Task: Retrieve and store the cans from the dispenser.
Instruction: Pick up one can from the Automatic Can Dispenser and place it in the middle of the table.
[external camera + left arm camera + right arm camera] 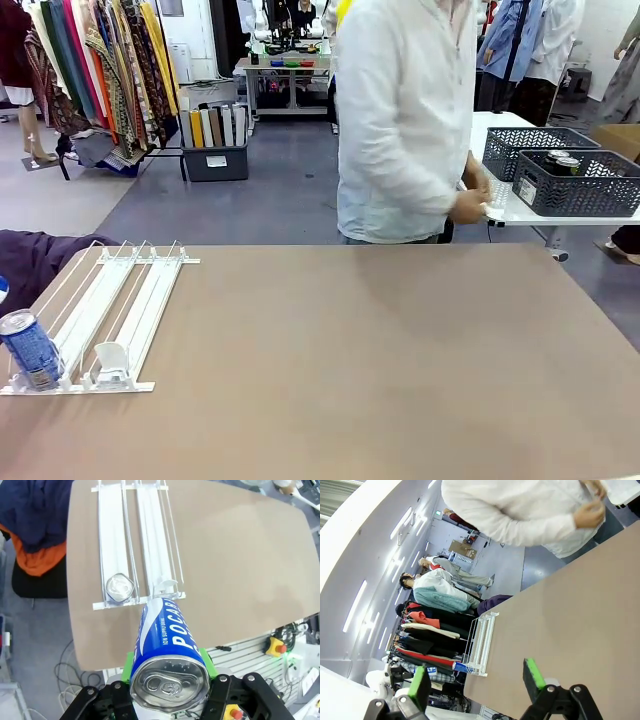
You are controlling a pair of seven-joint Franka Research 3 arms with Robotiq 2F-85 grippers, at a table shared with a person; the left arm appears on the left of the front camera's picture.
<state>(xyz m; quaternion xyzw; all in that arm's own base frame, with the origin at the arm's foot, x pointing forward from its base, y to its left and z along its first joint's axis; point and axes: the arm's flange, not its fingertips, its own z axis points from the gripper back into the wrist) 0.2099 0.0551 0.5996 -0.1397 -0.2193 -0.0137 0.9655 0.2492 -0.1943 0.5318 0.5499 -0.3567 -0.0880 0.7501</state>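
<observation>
The blue Pocari can is clamped across its body by the left gripper, green pads pressed on opposite sides and the silver top facing the wrist camera. It hangs high above the near end of the dispenser. A side grip like this suits a slim can: it leaves the base free to be set down upright.

A second blue can stands in the dispenser's leftmost lane, against the stop bar, where the sloped lane would feed it within reach. In the next lane a white pusher paddle sits at the bar with nothing before it, so that lane looks emptied. The dispenser lies along the left edge of the table, its stop bar toward the robot's edge.

The right gripper hovers over the table with its jaws wide apart and nothing between them, probably waiting its turn.

Beyond the far right corner, a person has both hands at a white side table carrying two dark grey lattice baskets. Can tops show in the nearer one, so that is likely where cans are stored.
</observation>
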